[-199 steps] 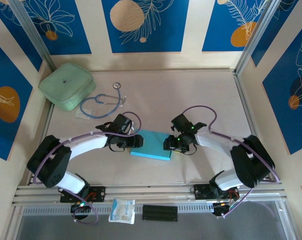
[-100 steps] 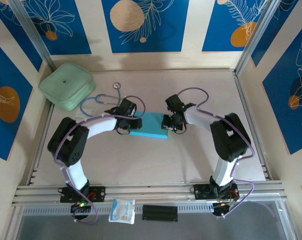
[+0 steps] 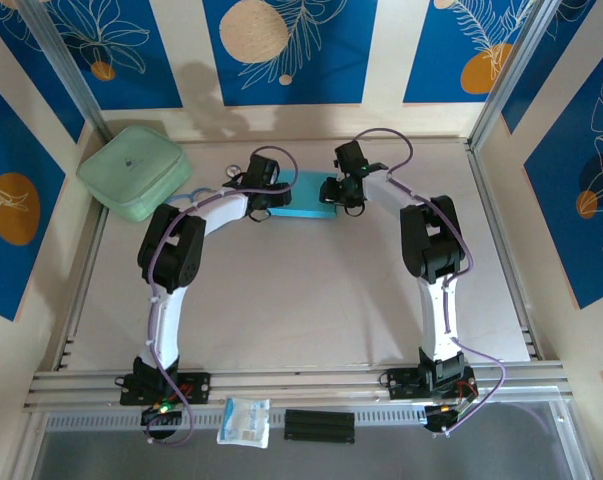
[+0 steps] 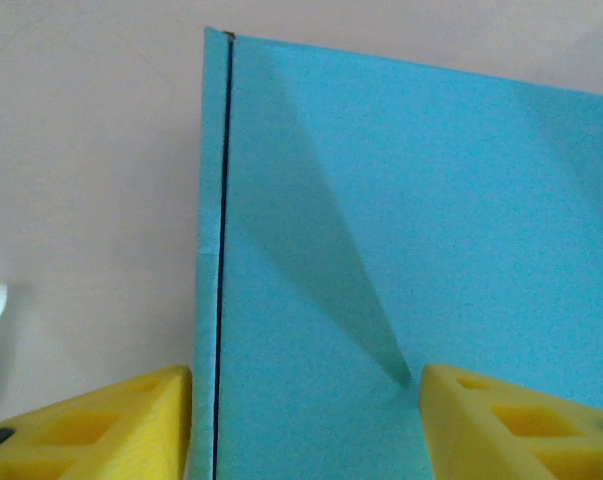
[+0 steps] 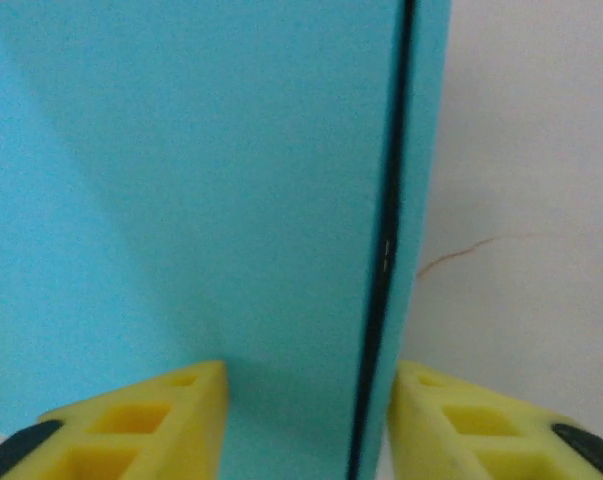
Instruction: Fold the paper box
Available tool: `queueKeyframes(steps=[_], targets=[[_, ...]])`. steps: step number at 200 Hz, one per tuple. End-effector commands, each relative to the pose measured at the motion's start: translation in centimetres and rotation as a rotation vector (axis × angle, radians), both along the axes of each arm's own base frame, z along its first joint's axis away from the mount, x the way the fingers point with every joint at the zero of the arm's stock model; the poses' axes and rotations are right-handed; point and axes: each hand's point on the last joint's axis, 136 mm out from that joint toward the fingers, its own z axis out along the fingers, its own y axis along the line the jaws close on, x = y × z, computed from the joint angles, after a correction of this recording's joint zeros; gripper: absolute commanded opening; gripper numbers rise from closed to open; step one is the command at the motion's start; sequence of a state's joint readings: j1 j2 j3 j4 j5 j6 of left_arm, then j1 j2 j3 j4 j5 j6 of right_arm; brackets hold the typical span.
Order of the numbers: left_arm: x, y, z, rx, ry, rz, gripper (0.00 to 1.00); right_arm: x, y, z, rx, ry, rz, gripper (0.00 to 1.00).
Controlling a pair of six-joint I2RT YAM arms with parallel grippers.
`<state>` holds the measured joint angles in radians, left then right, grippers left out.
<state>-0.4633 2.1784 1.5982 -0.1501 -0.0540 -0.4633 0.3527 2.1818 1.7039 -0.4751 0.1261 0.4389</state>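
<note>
pale wooden table [image 3: 301,300], blue floral panels on the walls around it. paper box [image 3: 299,195] lies flat at the far middle of the table, sky-blue face up, between the two wrists. it reads as a closed flat rectangle; no loose flap or white side visible.

left gripper [image 4: 306,390] sits at the box's left end. one yellow finger [image 4: 101,420] is on the table side just beside the edge, the other is over the blue face. jaws spread, nothing pinched that i can see. right gripper [image 5: 306,380] mirrors it at the right end: jaws spread too, one finger over the face, one just beside the right edge.

a dark seam line runs along each end in the wrist views, so the end panels look folded in but maybe not seated tight.

judgement: folding basically done, box has its final shape. what's left is at most pressing the two end seams shut and backing the arms off.

pale green case [image 3: 133,172] far left, well apart from the box. stethoscope [image 3: 194,193] between case and left arm, partly hidden. small packet [image 3: 245,421] on the near rail, well apart from the box.
</note>
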Motion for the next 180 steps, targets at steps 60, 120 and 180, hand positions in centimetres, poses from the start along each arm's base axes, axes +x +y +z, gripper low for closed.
queueKeyframes(steps=[60,120,180], targets=[[-0.4,-0.6,3.9,-0.044,-0.027,-0.039,0.83,0.2,-0.9,5.3,-0.021,-0.044,0.089,0.77],[-2.9,0.8,11.6,-0.073,-0.154,-0.081,0.88,-1.1,-1.7,9.9,-0.038,-0.094,0.133,0.91],[-12.2,5.5,20.8,-0.050,-0.393,-0.155,0.96,-7.6,-5.0,21.0,-0.023,-0.413,0.079,0.92]])
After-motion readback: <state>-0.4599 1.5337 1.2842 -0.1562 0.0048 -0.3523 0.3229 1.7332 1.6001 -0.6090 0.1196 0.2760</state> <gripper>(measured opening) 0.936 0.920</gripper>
